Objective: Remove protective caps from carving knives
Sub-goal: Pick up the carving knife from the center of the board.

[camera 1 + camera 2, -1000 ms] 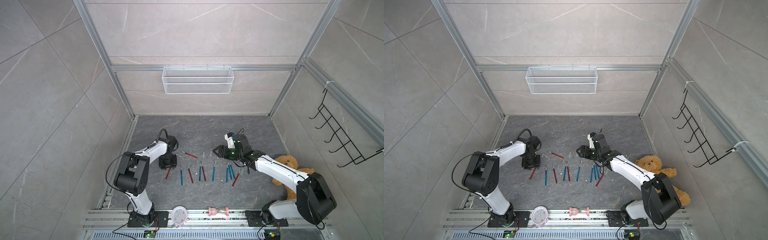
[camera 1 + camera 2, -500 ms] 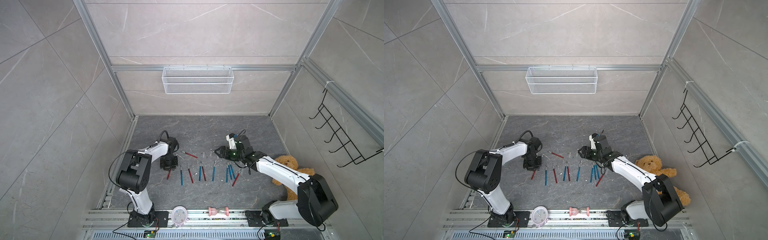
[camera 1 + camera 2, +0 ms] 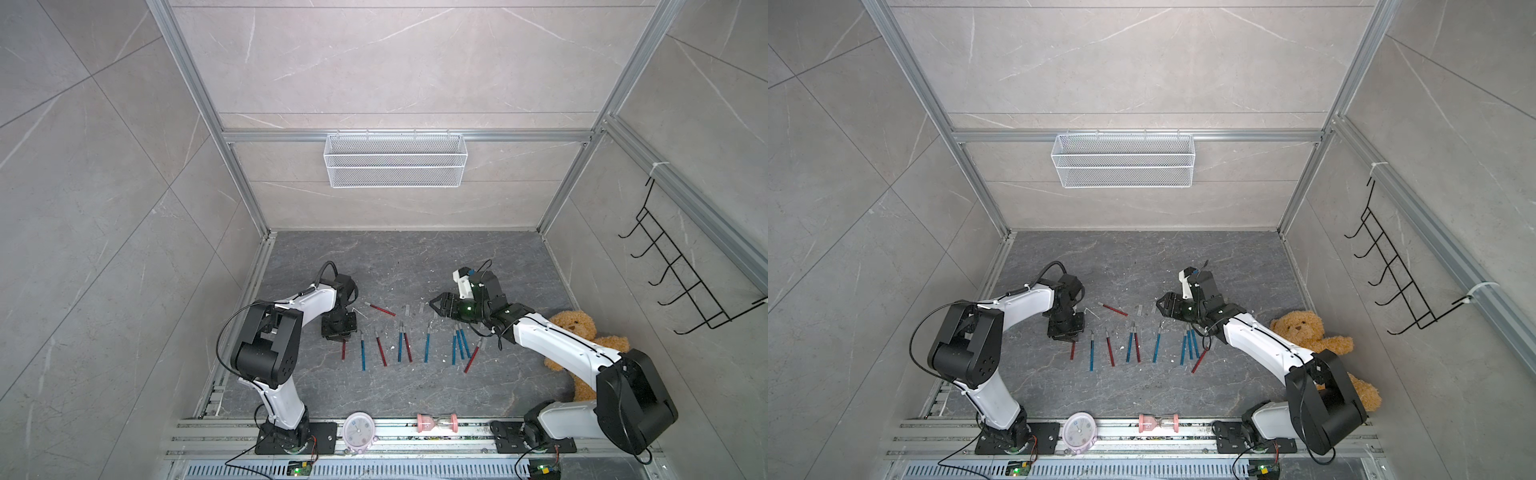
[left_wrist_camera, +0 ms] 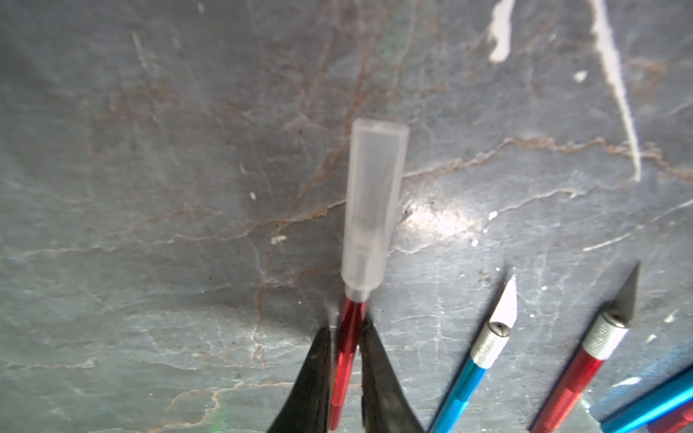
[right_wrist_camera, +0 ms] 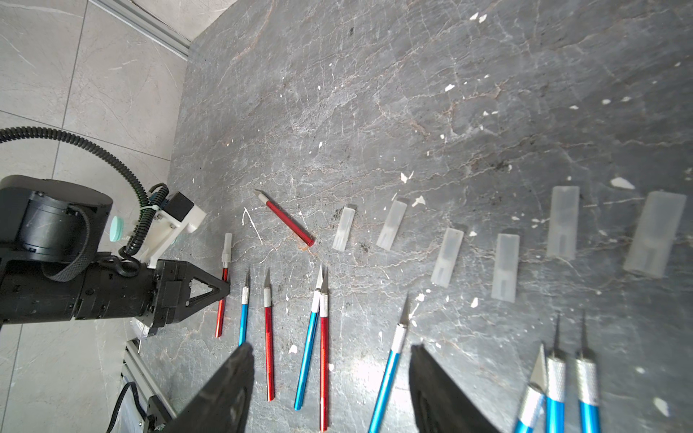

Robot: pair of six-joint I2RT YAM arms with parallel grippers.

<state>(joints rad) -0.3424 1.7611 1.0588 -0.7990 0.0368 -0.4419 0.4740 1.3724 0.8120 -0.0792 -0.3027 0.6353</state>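
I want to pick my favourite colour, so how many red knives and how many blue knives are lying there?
Red knives: 5, counting the capped red knife pinched in the left hand
Blue knives: 6
Total: 11 knives
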